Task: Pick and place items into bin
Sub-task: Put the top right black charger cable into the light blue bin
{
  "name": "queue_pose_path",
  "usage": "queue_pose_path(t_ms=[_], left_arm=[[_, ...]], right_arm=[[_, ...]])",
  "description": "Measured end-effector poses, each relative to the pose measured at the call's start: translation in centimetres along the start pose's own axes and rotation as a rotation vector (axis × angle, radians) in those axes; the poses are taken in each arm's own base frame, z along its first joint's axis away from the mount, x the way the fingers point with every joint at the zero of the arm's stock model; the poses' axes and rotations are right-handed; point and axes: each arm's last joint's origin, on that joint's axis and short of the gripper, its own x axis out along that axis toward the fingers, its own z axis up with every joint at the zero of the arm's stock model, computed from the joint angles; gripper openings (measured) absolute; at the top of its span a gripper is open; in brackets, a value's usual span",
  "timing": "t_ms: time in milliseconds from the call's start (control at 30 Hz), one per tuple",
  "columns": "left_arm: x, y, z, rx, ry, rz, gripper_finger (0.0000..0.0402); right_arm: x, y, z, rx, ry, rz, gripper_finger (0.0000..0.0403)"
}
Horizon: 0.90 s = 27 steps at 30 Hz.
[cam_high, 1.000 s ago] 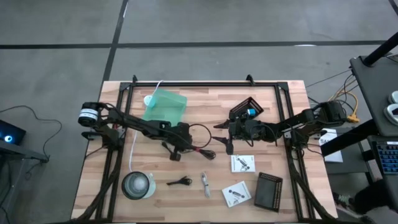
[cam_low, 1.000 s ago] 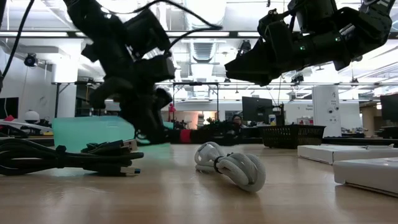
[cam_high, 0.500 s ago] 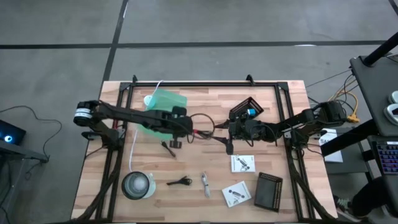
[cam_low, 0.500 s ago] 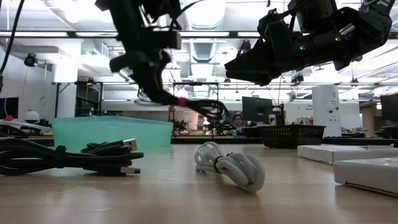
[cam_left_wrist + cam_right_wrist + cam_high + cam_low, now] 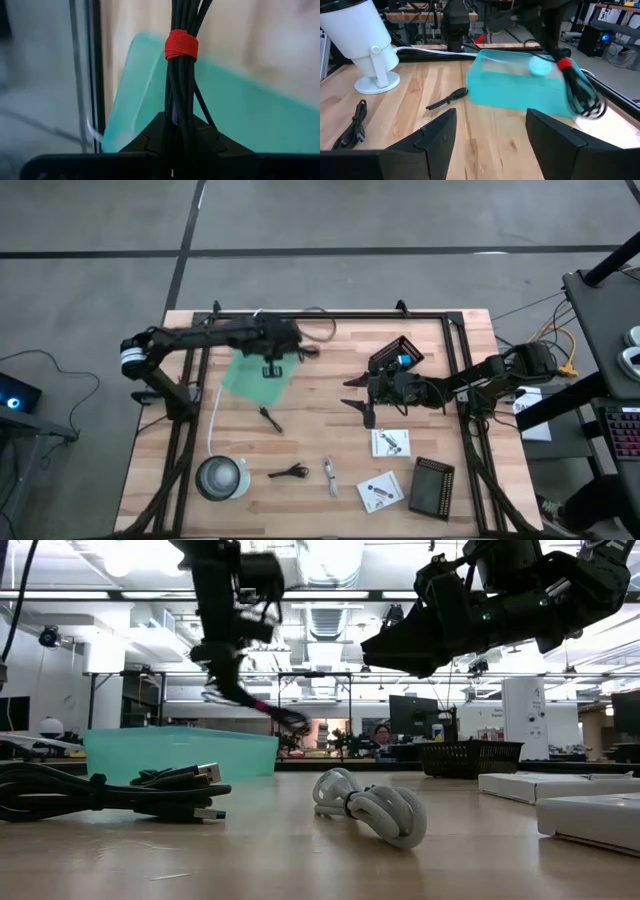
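Observation:
My left gripper (image 5: 281, 348) hovers above the far part of the teal bin (image 5: 256, 377), shut on a black coiled cable (image 5: 312, 330) bound by a red tie (image 5: 181, 44). In the low view the cable (image 5: 268, 711) slants down from the left gripper (image 5: 228, 648), above the bin (image 5: 180, 753). My right gripper (image 5: 356, 406) waits open above the table's middle, right of the bin; its wrist view shows the bin (image 5: 520, 90) and the hanging cable (image 5: 580, 92) ahead of the right gripper (image 5: 490, 135). My left gripper pinches the cable bundle between its two fingers (image 5: 150, 142), a little behind the red tie (image 5: 181, 44). The strands (image 5: 181, 107) run on ahead along the fingers. The cable is lifted clear and slants down over the bin.
On the near half lie a round white pot-like thing with a black rim, a small black cable (image 5: 290, 471), a silvery piece (image 5: 329, 476), two white packets (image 5: 390, 442) (image 5: 381, 491) and a black box (image 5: 432, 488). A black basket (image 5: 398, 355) sits far right. A white cord (image 5: 213, 415) runs near the left side.
My left gripper has risen from the table's middle and swung toward the far edge, staying shut on the cable. The cable bundle has been lifted clear of the table and now hangs over the bin. The right arm kept still.

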Motion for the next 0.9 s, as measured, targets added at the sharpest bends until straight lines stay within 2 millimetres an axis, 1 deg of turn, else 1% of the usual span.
queue_pose_path(t_ms=[167,233,300,400,600,733,900], left_arm=[[1.4,2.7,-2.0,-0.235,0.103,0.007,0.0038],[1.6,3.4,-2.6,-0.324,0.124,0.007,0.0038],[1.7,3.7,-2.8,-0.372,0.133,0.012,0.0038],[1.7,3.7,-2.9,-0.395,0.137,0.005,0.0038],[1.6,3.3,-3.4,-0.523,0.194,-0.038,0.0038],[1.4,2.8,-4.3,-0.493,0.289,-0.059,0.0038],[0.9,2.9,-4.5,-0.494,0.278,-0.032,0.0038]], right_arm=[[0.0,0.0,0.0,0.000,0.003,0.000,0.0224],[0.0,0.0,0.0,-0.001,0.003,0.000,0.0224],[0.0,0.0,0.0,-0.001,0.004,-0.001,0.0224],[0.0,0.0,0.0,0.000,0.004,-0.001,0.0224],[0.0,0.0,0.0,0.003,0.005,0.000,0.0224],[0.0,0.0,0.0,0.003,0.005,-0.001,0.0224],[0.0,0.0,0.0,-0.001,0.005,-0.001,0.0224]])
